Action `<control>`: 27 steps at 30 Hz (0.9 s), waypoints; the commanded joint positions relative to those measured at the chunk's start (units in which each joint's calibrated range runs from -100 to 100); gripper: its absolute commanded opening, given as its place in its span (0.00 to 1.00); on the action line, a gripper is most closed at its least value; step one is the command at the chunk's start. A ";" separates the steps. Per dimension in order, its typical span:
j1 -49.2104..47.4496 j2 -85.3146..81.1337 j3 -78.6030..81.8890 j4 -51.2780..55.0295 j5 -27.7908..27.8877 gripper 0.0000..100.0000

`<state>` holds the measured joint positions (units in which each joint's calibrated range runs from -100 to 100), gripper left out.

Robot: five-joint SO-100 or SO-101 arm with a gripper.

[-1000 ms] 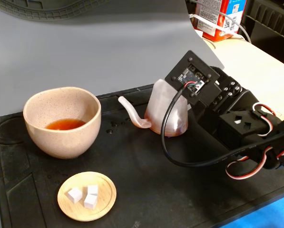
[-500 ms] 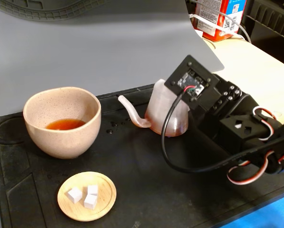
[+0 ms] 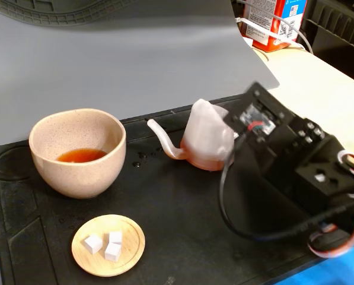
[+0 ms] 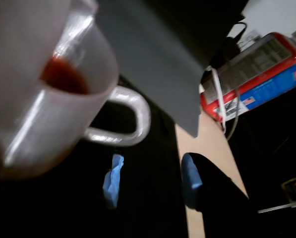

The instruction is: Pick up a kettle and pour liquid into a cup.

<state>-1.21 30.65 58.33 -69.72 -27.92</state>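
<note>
Translucent pinkish kettle [image 3: 207, 139] stands upright, spout toward cup [image 3: 77, 151].

In the fixed view, the speckled beige ceramic cup [image 3: 77, 151] sits at left on the black tabletop mat [image 3: 177, 219], holding orange-red liquid [image 3: 80, 155]. The translucent ribbed plastic kettle [image 3: 204, 142] stands right of it, spout toward the cup. The round wooden dish [image 3: 108, 244] with white cubes [image 3: 104, 243] lies before the cup.
</note>
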 commanded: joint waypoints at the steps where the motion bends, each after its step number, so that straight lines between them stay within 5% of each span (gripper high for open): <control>1: 0.33 -2.49 3.47 -5.30 -0.39 0.16; 6: 0.33 -2.49 8.83 -16.28 -0.39 0.01; 10: -0.12 -7.27 8.92 -16.19 -2.02 0.01; 14: -0.65 -32.19 14.18 4.56 -2.44 0.01; 19: -1.49 -70.41 31.33 29.98 -15.09 0.01; 23: -1.49 -94.47 40.95 44.25 -18.66 0.01; 27: -1.42 -117.68 38.68 84.29 -19.29 0.01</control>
<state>-2.49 -77.23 99.61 -6.08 -46.46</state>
